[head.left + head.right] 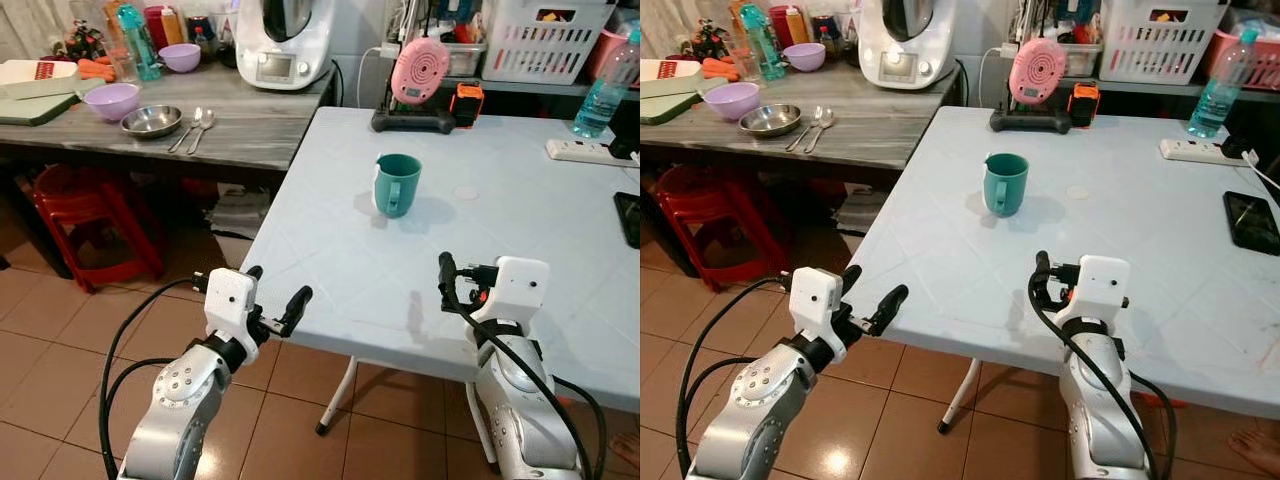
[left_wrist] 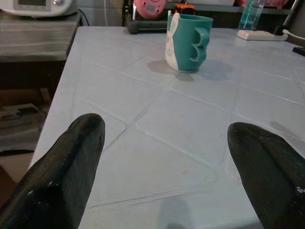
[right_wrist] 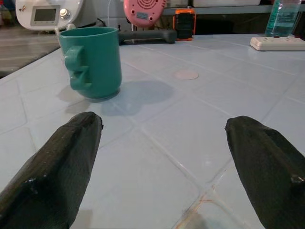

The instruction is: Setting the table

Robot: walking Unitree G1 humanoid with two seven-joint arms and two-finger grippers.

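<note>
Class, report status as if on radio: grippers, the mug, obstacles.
Left gripper open at the table edge; right gripper open above it. Teal mug upright, untouched. Nothing between grippers and mug.

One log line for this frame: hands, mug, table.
left hand open, empty | right hand open, empty | teal mug upright on table, untouched

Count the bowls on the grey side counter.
3: a purple bowl near the cutting board, a steel bowl beside the spoons, a smaller purple bowl further back. Clutter may hide more.
</note>
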